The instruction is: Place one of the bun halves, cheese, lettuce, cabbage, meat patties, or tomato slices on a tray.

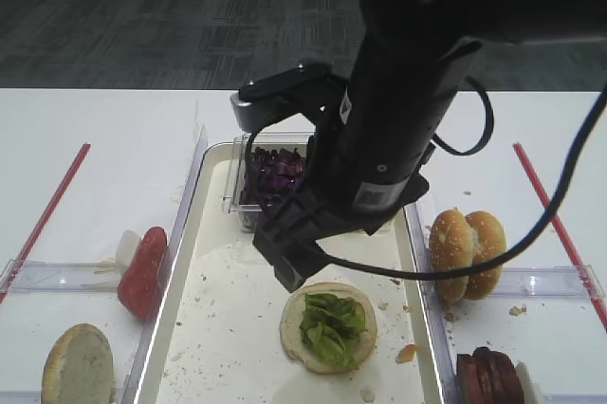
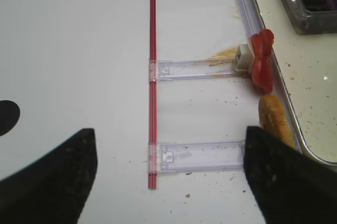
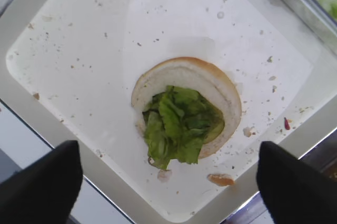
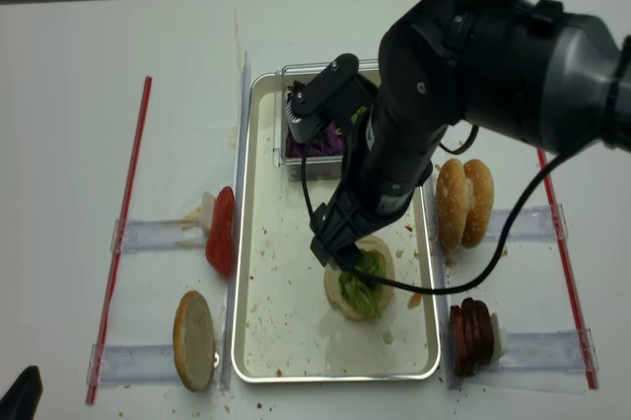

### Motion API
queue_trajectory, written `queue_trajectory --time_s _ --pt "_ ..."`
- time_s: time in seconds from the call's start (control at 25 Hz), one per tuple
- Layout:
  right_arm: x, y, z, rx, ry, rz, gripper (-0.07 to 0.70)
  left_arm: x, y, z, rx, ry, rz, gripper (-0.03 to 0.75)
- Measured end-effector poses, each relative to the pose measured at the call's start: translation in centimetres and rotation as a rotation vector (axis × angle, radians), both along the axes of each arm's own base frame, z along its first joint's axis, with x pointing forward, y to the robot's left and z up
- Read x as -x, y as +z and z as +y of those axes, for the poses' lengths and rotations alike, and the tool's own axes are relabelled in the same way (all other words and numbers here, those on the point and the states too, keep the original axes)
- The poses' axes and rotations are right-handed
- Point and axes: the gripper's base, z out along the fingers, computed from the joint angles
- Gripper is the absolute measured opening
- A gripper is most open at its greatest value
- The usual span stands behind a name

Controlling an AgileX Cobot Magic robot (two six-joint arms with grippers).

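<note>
On the cream tray (image 1: pixel 190 328) lies a bun half (image 3: pixel 210 84) cut face up, with lettuce (image 3: pixel 179 121) on it. My right gripper (image 3: pixel 168 190) hangs open just above them, its black fingers (image 3: pixel 45 184) wide apart with nothing between them. A clear box holds purple cabbage (image 1: pixel 275 172) at the tray's far end. Tomato slices (image 1: pixel 142 271) and another bun half (image 1: pixel 78 364) stand left of the tray. Two bun halves (image 1: pixel 467 250) and meat patties (image 1: pixel 488 376) stand to its right. My left gripper (image 2: pixel 168 182) is open and empty over the table. No cheese shows.
Red strips (image 2: pixel 152 77) and clear plastic holders (image 2: pixel 200 156) lie on the white table on both sides. Crumbs and a small orange scrap (image 3: pixel 220 180) dot the tray. The right arm (image 1: pixel 398 110) covers the tray's far middle.
</note>
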Motion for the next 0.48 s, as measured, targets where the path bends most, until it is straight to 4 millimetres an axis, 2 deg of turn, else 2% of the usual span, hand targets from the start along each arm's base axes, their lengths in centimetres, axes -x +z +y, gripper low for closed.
queue_trajectory --time_s 0.16,0.48 --pt "0.32 0.97 -0.31 -0.016 -0.009 -0.015 0.692 0.00 0.00 0.00 0.000 0.000 0.000 0.562" --pt "0.31 0.95 -0.38 -0.006 -0.009 -0.016 0.693 0.00 0.00 0.00 0.000 0.000 0.000 0.562"
